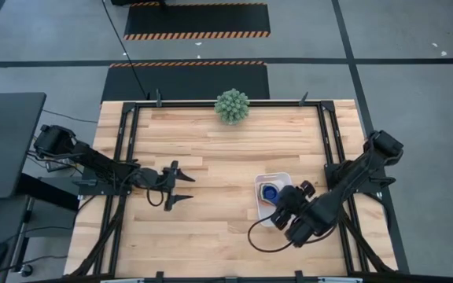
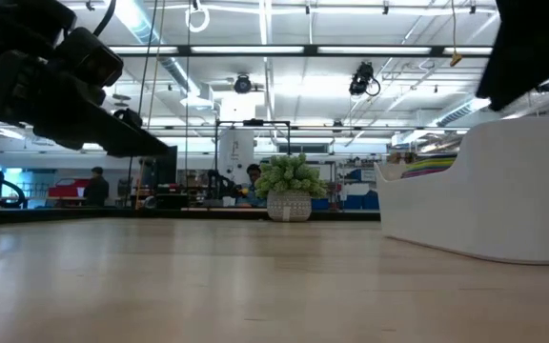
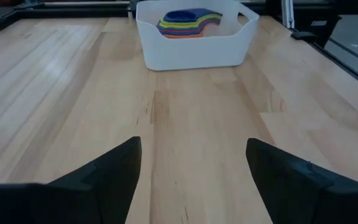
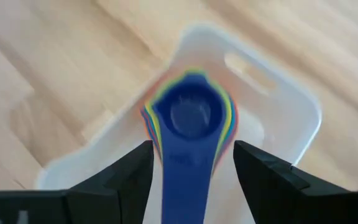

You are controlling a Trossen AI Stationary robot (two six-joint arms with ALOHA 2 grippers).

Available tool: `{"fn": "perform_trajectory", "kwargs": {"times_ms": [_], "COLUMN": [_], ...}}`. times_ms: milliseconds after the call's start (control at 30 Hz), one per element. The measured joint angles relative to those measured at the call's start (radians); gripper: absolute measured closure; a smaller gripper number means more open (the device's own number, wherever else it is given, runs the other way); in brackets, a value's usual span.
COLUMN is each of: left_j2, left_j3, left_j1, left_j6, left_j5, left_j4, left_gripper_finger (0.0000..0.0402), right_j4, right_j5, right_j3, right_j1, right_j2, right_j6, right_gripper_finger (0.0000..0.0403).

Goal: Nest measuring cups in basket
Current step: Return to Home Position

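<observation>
Right pincer (image 1: 280,198) hung open and empty over the right part of the counter (image 1: 211,149), directly above the white basket (image 1: 259,203). Left pincer (image 1: 183,187) waited, also open and empty, over the counter's left middle, well apart from the basket. Inside the basket sat the measuring cups (image 1: 269,191), nested in one stack with coloured rims showing around the dark blue cup (image 4: 191,115) on top. In the right wrist view the stack lay below and between the two spread fingers, apparently untouched, its top handle running back toward the wrist. Only the retreat seemed left. To do it well, the right arm would best rise straight up until clear of the basket's walls, fingers wide of that handle, and only then swing back to rest
</observation>
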Motion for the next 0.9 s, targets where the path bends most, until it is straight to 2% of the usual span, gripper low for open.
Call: {"fn": "perform_trajectory", "kwargs": {"times_ms": [167,300,600,700,900], "left_j2": [-0.004,-0.071,-0.288,-0.334,-0.402], "left_j3": [0.000,0.000,-0.001,-0.001,-0.001], "left_j1": [0.000,0.000,0.000,0.000,0.000], "left_j6": [0.001,0.020,0.025,0.019,0.020], "left_j5": [0.002,0.001,-0.002,-0.002,-0.010], "left_j4": [0.035,-0.001,-0.152,-0.170,-0.200], "left_gripper_finger": [0.0107,0.0115,0.0140,0.0152,0.0175], "right_j4": [0.003,0.042,0.397,0.505,0.728], "right_j5": [0.082,0.103,0.131,0.166,0.163], "right_j3": [0.000,-0.037,-0.321,-0.394,-0.509], "right_j1": [-0.003,-0.008,-0.048,-0.071,-0.134], "right_j2": [-0.079,-0.134,-0.329,-0.395,-0.523], "right_j6": [-0.082,-0.146,-0.324,-0.424,-0.669], "right_gripper_finger": [0.0186,0.0188,0.0188,0.0188,0.0189]}}
